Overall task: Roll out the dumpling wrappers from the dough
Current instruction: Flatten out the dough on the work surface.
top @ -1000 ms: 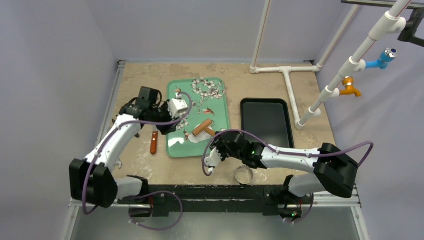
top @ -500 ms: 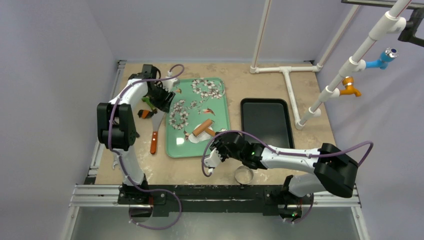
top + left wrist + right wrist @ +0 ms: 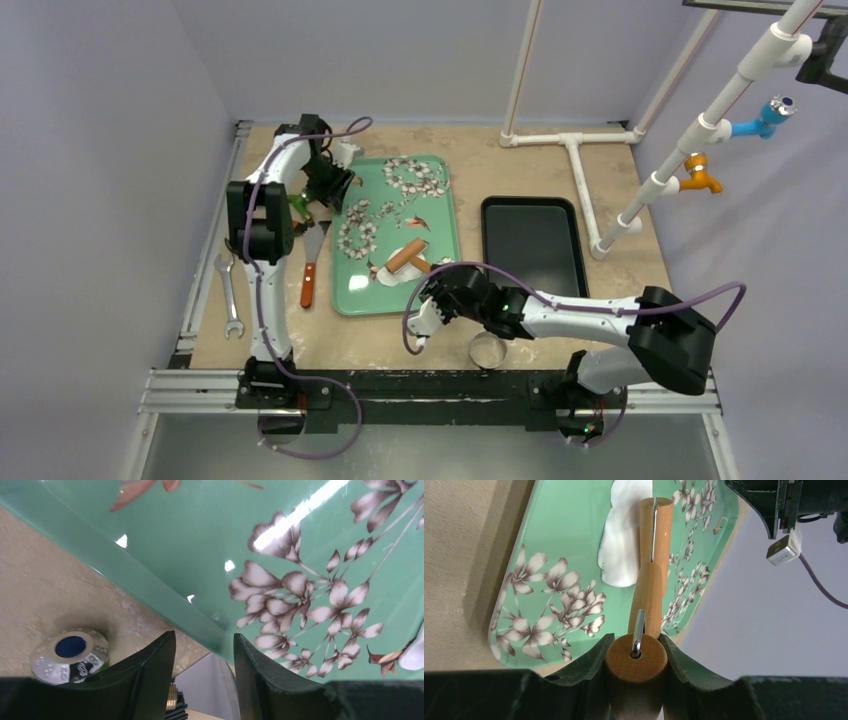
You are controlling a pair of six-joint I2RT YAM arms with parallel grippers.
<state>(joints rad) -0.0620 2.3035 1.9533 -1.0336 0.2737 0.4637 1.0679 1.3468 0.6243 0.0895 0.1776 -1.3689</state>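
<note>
Dough (image 3: 621, 545) lies pressed flat and white by the near edge of the green flowered tray (image 3: 559, 530), with the roller of the wooden rolling pin (image 3: 651, 575) touching it. The right gripper (image 3: 636, 642) is clamped on the pin's handle, one finger on each side. The tray sits mid-bench. At its far left corner the left gripper (image 3: 204, 639) hovers low, jaws a narrow gap apart with nothing between them. A small metal knob with a blue centre (image 3: 70, 652) stands on the bench just beside it. A wooden-handled spatula (image 3: 308, 283) lies left of the tray, and a wrench (image 3: 229, 297) lies nearer the bench's left edge. A black tray (image 3: 530, 245) sits right of the green one. A metal ring cutter (image 3: 473, 350) stands near the front edge.
</note>
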